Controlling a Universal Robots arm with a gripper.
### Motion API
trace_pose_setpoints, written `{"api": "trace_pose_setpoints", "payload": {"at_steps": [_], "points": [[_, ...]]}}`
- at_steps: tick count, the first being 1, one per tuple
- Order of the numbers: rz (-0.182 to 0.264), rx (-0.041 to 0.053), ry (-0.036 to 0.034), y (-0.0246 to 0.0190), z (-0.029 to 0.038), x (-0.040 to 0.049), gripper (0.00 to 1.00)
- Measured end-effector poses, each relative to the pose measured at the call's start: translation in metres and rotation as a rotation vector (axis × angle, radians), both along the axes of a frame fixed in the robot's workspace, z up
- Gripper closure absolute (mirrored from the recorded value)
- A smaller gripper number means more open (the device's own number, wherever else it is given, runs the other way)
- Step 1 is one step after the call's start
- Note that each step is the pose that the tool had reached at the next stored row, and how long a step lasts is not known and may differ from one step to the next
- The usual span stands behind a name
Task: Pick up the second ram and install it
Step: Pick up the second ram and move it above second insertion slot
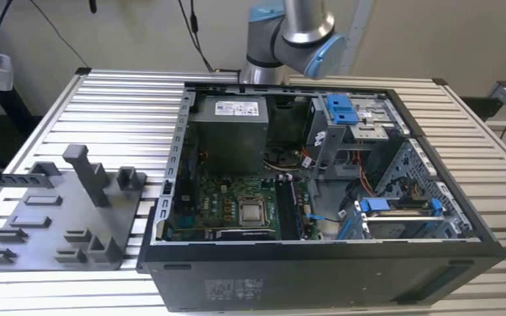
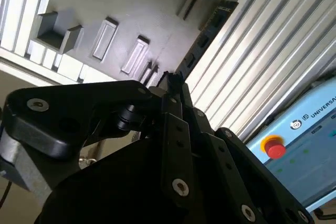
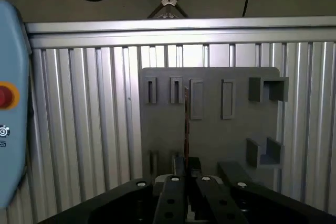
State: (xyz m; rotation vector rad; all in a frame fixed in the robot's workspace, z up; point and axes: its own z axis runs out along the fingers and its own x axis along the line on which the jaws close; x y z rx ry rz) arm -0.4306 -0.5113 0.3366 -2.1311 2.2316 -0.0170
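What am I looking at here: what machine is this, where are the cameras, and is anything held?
This is one robot arm with a black gripper. The exterior view, from a camera off the arm, shows a slatted metal table carrying an open computer case and a grey tray with upright posts. Both wrist views come from cameras riding on the arm, looking past the gripper at that tray. The gripper appears shut on the second ram, a thin dark memory stick seen edge-on.
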Motion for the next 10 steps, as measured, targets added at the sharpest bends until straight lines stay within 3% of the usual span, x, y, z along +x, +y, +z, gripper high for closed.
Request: {"api": "trace_pose_setpoints", "payload": {"at_steps": [10], "points": [[0.000, 0.0000, 0.0001, 0.0000, 0.0328, 0.0000, 0.86]]}}
